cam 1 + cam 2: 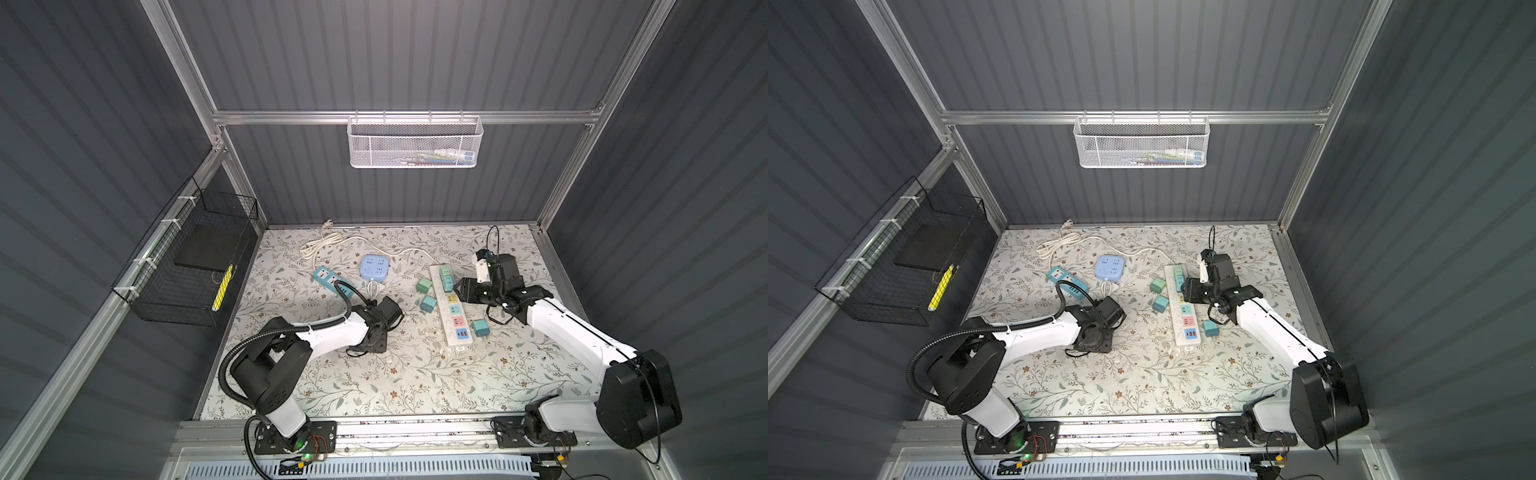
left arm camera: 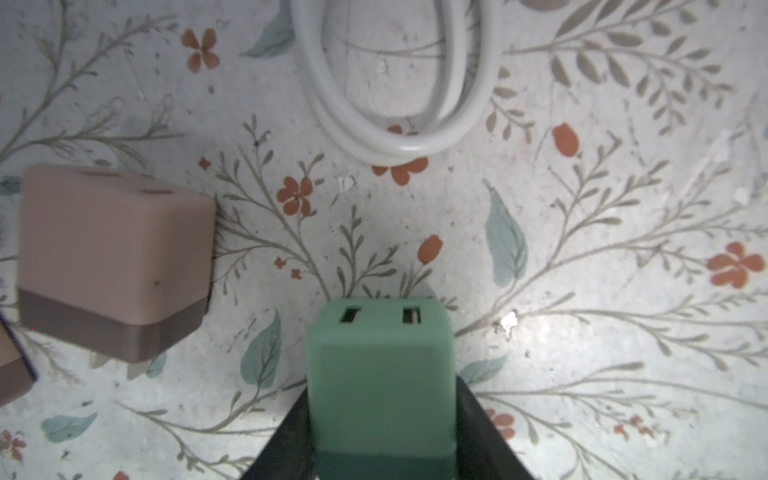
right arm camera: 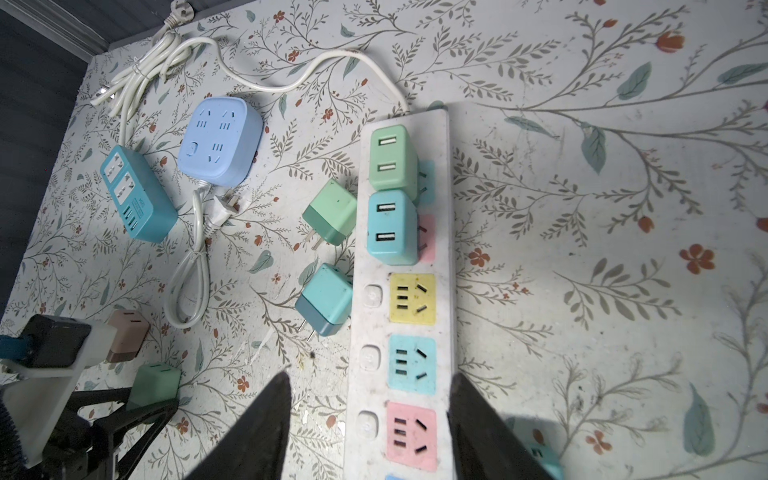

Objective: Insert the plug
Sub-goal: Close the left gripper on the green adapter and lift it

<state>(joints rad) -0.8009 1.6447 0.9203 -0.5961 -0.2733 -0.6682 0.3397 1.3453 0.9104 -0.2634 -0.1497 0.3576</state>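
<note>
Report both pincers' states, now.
Left pincer: closed on the green plug.
Right pincer: open, empty, over the power strip.

A white metal mesh basket point(image 1: 382, 143) hangs from the aluminium rail point(image 1: 291, 117) at the upper middle of both top views (small coloured items lie inside, too blurred to name). At the left edge, a black wire basket point(image 1: 166, 307) holds a flat black slab point(image 1: 208, 249) and a yellow stick-like item point(image 1: 222, 286). On the floral-patterned table cover point(image 1: 415, 374), left of centre, a pale blue square socket block point(image 1: 375, 268) sits near a teal rectangular socket bar point(image 1: 324, 276), with a bundled white cable point(image 1: 318, 245) above them.
</note>
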